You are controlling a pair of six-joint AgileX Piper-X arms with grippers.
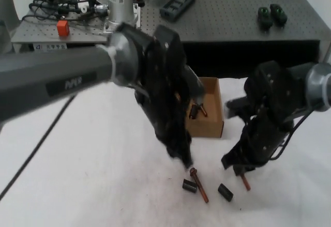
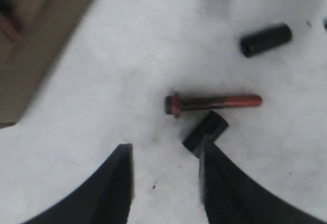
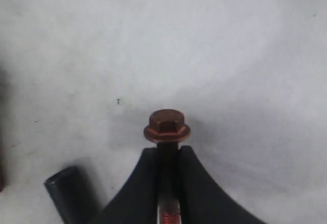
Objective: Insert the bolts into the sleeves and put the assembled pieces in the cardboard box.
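Bench (image 1: 93, 175) is carrying a white cover. The cardboard box (image 1: 213, 126) is sitting on it, beyond the loose parts, and the left arm is hiding its left part. Inside, one assembled piece (image 1: 196, 110) is lying on the box floor: a dark sleeve with a copper bolt end showing. Further contents: cannot tell.

The right hand (image 3: 167, 155) is gripping a copper bolt (image 3: 166, 126) by the shank. Its fingers are pinching narrow on the shank, and the hex head is sticking out past the fingertips, low over the bench.

The left hand (image 2: 163, 150) is hovering with fingers spread wide, holding nothing. A loose bolt (image 2: 212, 102) is lying flat just ahead of it. A short black sleeve (image 2: 206, 132) is lying beside that bolt, next to one fingertip; contact cannot be told. A second sleeve (image 2: 265, 39) is lying farther off, apart from both.
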